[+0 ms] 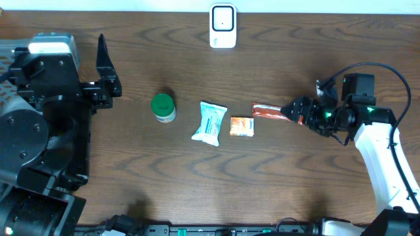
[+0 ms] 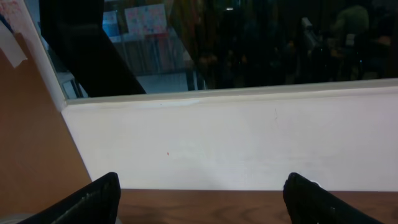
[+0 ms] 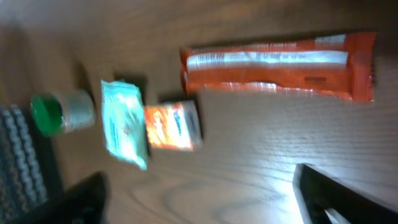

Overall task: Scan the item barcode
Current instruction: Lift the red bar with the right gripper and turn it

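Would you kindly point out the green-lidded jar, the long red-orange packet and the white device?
green-lidded jar (image 1: pixel 163 105), overhead view, on its lid.
long red-orange packet (image 3: pixel 280 67), right wrist view, mid-wrapper.
white device (image 1: pixel 223 26), overhead view, its face.

Dark wood-grain counter (image 1: pixel 197 190) carries a short row: a small clear jar with a green lid (image 1: pixel 163 107) on the left, a teal-and-white soft pouch (image 1: pixel 210 122) lying flat near it, and a small orange packet (image 1: pixel 241 126) just beside the pouch.
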{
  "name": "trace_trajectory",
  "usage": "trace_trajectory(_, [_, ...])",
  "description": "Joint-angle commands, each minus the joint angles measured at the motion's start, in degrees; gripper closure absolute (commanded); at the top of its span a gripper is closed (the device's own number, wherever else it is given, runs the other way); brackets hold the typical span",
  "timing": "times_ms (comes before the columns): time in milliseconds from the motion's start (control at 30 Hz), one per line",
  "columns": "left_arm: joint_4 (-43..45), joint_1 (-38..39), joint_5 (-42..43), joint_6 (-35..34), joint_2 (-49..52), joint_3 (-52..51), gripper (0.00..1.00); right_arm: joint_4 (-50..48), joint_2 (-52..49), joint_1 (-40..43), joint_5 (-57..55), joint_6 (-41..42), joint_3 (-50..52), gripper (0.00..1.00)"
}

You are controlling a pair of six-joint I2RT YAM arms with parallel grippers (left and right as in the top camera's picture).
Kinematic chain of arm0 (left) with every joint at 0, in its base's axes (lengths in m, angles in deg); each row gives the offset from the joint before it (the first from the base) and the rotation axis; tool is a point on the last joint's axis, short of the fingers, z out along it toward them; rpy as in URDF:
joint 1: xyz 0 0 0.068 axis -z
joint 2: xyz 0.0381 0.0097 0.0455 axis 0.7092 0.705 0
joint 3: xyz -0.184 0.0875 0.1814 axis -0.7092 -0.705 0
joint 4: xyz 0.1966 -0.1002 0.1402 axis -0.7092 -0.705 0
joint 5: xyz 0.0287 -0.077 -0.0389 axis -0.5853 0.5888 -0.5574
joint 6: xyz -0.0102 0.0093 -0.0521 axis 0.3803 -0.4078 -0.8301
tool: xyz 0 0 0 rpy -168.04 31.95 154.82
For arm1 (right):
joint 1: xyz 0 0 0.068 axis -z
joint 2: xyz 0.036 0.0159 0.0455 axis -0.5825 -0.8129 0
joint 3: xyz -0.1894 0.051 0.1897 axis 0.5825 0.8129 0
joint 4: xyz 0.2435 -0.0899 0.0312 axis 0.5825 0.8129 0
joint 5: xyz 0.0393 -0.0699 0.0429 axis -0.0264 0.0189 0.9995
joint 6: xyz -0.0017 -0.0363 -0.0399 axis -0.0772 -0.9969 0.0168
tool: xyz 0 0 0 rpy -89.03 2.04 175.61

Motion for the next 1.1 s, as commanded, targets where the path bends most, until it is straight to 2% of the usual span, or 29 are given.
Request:
trace_trajectory(0, [0.26,-0.24,0.68,-0.33,-0.26,-0.42,0.16,-3.45,-0.24,-0.70,-3.32,12.28,0.52,0.01])
trace_trajectory(33, [0.26,-0.24,0.68,-0.33,-0.26,-0.42,0.16,-3.26,-0.28,-0.85,-6.27,16.63,0.52,0.01])
trace_trajectory(133, [0.26,-0.24,0.68,-0.33,-0.26,-0.42,0.16,2.58,-0.50,-0.96,-19.17,37.92,0.52,0.01])
trace_trajectory(200, [0.22,-0.24,0.68,-0.33,-0.26,-0.42,0.16,5.60,-1.05,-1.07,-21.05,46.69,0.52,0.01])
trace_trajectory(367, [0.17,-0.24,0.68,-0.33,-0.24,-0.42,0.16,5.84,-4.13,-2.16,-21.44,56.54,0.52,0.01])
trace_trajectory(633, [0.20,-0.24,0.68,-0.33,-0.07,-0.74,0.16,-3.15,-16.39,-5.11,-15.39,62.34,0.52,0.01])
trace_trajectory(1000, [0.17,-0.24,0.66,-0.31,1.75,-0.76,0.16,-15.37,-29.18,-5.88,-15.52,67.69,0.52,0.01])
trace_trajectory(1067, [0.17,-0.24,0.66,-0.31,2.34,-0.79,0.16,-16.63,-30.45,-5.88,-15.65,67.67,0.50,0.07])
